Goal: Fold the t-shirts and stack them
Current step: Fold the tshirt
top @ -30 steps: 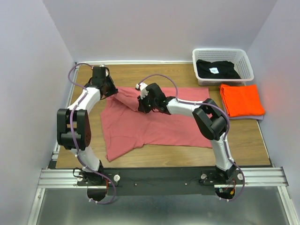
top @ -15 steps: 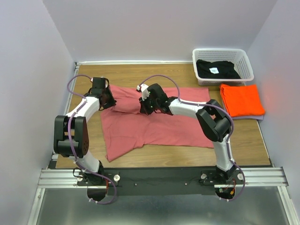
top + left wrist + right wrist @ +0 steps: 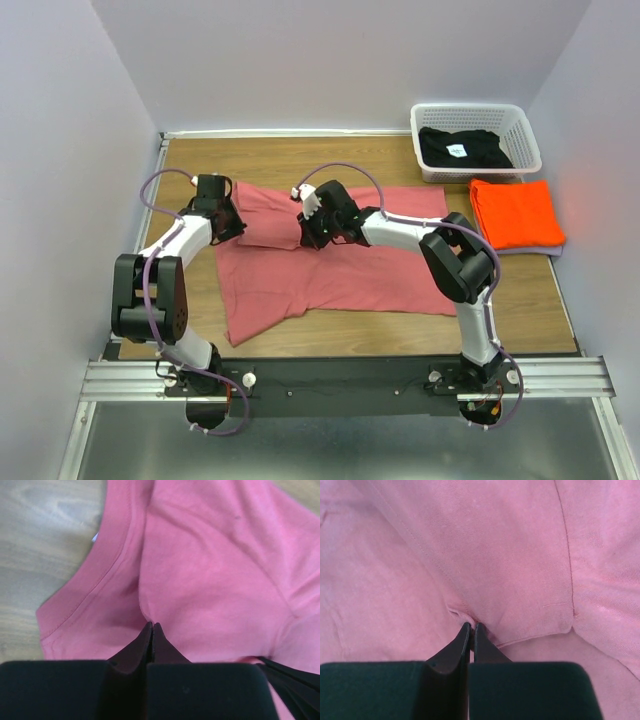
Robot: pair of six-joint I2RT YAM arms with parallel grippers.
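Observation:
The dusty pink-red t-shirt [image 3: 330,270] lies spread on the wooden table, its upper left part folded over. My left gripper [image 3: 226,228] is shut on a pinch of its cloth [image 3: 210,570] near the collar. My right gripper [image 3: 308,236] is shut on a pinch of the same shirt [image 3: 485,550] at the folded edge. The bright orange t-shirt [image 3: 516,213] lies folded at the right edge of the table. The black t-shirt with a white label [image 3: 463,148] lies inside the white basket [image 3: 531,140].
The white lattice basket stands at the back right corner. Bare wooden table [image 3: 300,155] shows behind the pink shirt and at its left [image 3: 45,540]. White walls close the table on three sides.
The left gripper has carried the shirt's upper left part down and toward the front, lowering it toward the shirt. The left arm has lowered and drawn nearer; the fold's left end is still held a little above the shirt.

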